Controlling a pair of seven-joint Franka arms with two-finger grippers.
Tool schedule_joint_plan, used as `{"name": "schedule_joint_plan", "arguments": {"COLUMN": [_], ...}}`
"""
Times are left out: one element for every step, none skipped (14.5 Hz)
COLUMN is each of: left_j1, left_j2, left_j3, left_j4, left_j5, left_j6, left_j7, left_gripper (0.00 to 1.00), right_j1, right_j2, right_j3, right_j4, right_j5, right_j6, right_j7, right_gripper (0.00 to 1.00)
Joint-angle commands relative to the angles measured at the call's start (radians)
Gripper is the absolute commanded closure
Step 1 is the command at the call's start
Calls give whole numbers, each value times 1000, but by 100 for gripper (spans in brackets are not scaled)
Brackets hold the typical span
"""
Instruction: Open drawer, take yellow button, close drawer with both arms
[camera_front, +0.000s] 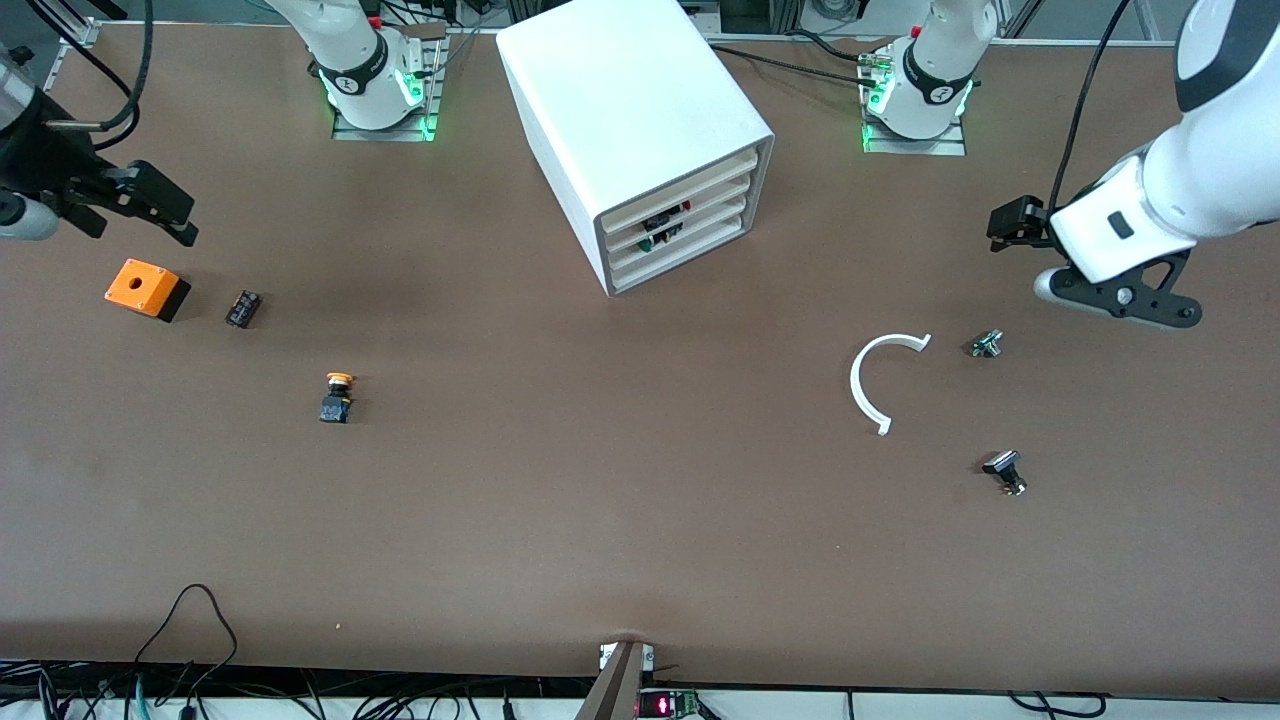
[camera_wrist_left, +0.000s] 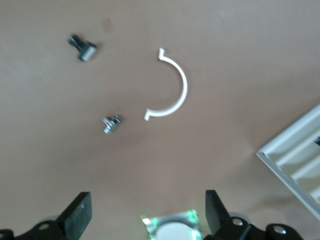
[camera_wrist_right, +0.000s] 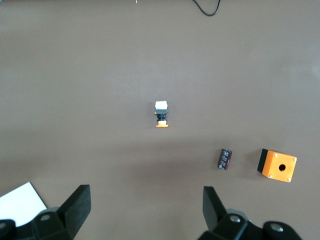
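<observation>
The white cabinet (camera_front: 630, 120) stands at the middle of the table near the arms' bases. Its uppermost drawer (camera_front: 700, 180) sits pushed in, level with the three trays below. The button (camera_front: 338, 396), orange-yellow cap on a dark body, lies on the table toward the right arm's end, nearer the front camera than the cabinet. It also shows in the right wrist view (camera_wrist_right: 161, 114). My right gripper (camera_front: 170, 215) is open and empty in the air above the orange box; its own view (camera_wrist_right: 145, 205) shows wide jaws. My left gripper (camera_front: 1125, 295) is open and empty (camera_wrist_left: 147, 215) at the left arm's end.
An orange square box (camera_front: 145, 288) with a hole and a small black piece (camera_front: 243, 308) lie toward the right arm's end. A white curved strip (camera_front: 880, 380) and two small knob pieces (camera_front: 986, 344) (camera_front: 1005, 472) lie toward the left arm's end.
</observation>
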Motion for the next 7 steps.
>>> {"name": "schedule_joint_plan", "arguments": {"left_j1": [-106, -172, -216, -221, -221, -217, -203], "left_j2": [-182, -214, -230, -227, -222, -218, -218], "left_j3": [177, 251, 308, 317, 319, 325, 328], "left_j4": [-242, -296, -331, -332, -326, -323, -321], "left_j5": [-33, -33, -34, -42, -62, -74, -92], "left_j6": [204, 294, 359, 387, 390, 389, 390], "left_j7": [62, 62, 62, 60, 56, 53, 48], "left_gripper": [0, 0, 0, 0, 0, 1, 1], "right_j1": [22, 20, 22, 22, 22, 22, 22], "right_j2": [-49, -47, -47, -49, -49, -49, -47], "right_j3": [-15, -15, -15, -15, -13, -13, -13], "right_j4": [-50, -46, -46, -46, -46, -44, -46], "right_j5": [-8, -8, -8, -9, -9, -11, -12], "right_j6": [-2, -3, -5, -3, -3, -3, -2], "right_j7": [9, 3, 8, 5, -4, -9, -11], "right_gripper": [1, 1, 1, 1, 1, 1, 1]}}
